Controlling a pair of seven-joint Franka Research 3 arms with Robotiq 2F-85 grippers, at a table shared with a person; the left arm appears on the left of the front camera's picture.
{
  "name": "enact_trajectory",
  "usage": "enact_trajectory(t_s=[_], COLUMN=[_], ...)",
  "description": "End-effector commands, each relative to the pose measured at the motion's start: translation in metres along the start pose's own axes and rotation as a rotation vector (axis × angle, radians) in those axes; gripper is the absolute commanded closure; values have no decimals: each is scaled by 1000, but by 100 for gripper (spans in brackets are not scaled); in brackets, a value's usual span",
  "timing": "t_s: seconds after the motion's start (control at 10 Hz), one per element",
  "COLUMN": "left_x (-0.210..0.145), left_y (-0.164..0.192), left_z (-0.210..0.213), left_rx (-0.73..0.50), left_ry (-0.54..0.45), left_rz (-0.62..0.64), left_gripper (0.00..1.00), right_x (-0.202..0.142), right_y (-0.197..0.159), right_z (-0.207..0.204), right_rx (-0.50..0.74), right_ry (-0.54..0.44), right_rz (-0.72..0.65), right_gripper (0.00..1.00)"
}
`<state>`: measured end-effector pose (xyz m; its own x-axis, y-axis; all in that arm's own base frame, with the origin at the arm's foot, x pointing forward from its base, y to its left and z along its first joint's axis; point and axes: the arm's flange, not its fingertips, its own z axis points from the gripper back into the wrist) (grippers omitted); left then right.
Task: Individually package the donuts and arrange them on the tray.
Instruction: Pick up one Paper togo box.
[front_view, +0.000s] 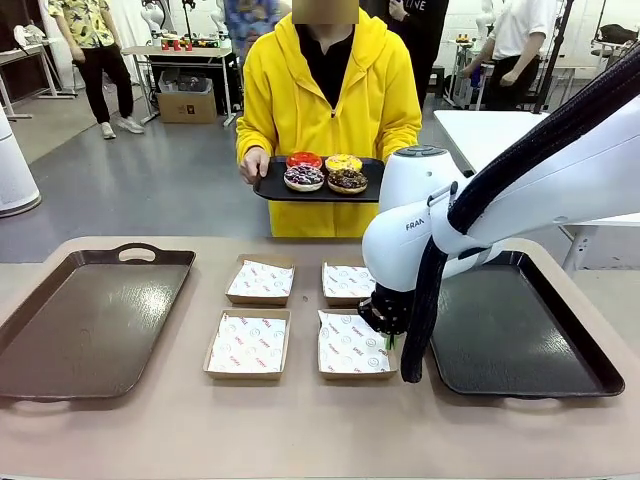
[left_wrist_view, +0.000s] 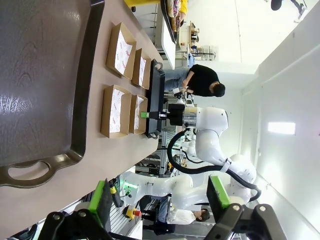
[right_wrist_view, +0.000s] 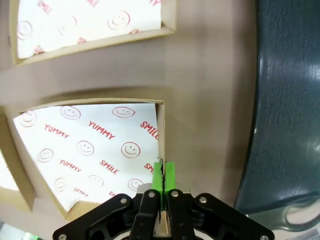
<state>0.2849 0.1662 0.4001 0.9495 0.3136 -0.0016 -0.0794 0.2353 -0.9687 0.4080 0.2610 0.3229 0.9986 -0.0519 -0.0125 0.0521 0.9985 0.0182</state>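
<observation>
The four ring donuts lie two by two on a black rectangular tray (front_view: 272, 188): a glossy red donut (front_view: 304, 159), a yellow donut with sprinkles (front_view: 343, 161), a dark chocolate donut with white and pink sprinkles (front_view: 303, 178) and a chocolate brown donut (front_view: 347, 180) with light bits on top. A person in a yellow hooded top holds this tray beyond the far edge of the tan table (front_view: 300, 430), with one hand (front_view: 254, 165) on its rim. The donuts are round, so they have no long axis and a grip can come from any side.

From the right gripper (front_view: 385, 318) the donuts lie across the table and a little to the left, well apart and higher. This gripper is pressed together: its green pads (right_wrist_view: 170, 176) pinch the thin right wall of a shallow brown cardboard box lined with printed white paper (front_view: 350, 350). That box is the near right one of four, just beside the dark tray (front_view: 520, 340) at the right edge. The left gripper (left_wrist_view: 159, 200) is held nearly level, spread wide and empty, off beyond the near end of the brown handled tray (front_view: 90, 320) at the left edge. I judge the right arm the nearer one to the donuts.

A strip of bare table between the boxes and the far edge gives room to bring a donut in, but the boxes stand close together, so moves among them need care
</observation>
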Motion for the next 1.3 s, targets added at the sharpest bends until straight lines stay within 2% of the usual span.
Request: enact_trajectory(t_s=[0.0, 0.2, 0.5, 0.7, 1.0, 1.2], left_x=[-1, -1, -1, -1, -1, -1], left_y=[-2, -2, -2, -2, -2, -2], left_z=[1, 1, 1, 1, 1, 1], left_rx=[-18, -18, -18, -18, -18, -18], left_ry=[-12, -12, -12, -12, -12, -12], left_rz=[1, 1, 1, 1, 1, 1], left_gripper=[0, 0, 0, 0, 0, 0], right_x=[-6, -20, -27, -5, 46, 84], right_y=[1, 4, -3, -7, -5, -8], right_z=[12, 62, 142, 182, 232, 241], right_rx=[57, 5, -99, -125, -99, -62], right_ry=[34, 68, 34, 87, 86, 71], right_rz=[-98, -63, -25, 25, 44, 42], right_gripper=[100, 100, 100, 100, 100, 100])
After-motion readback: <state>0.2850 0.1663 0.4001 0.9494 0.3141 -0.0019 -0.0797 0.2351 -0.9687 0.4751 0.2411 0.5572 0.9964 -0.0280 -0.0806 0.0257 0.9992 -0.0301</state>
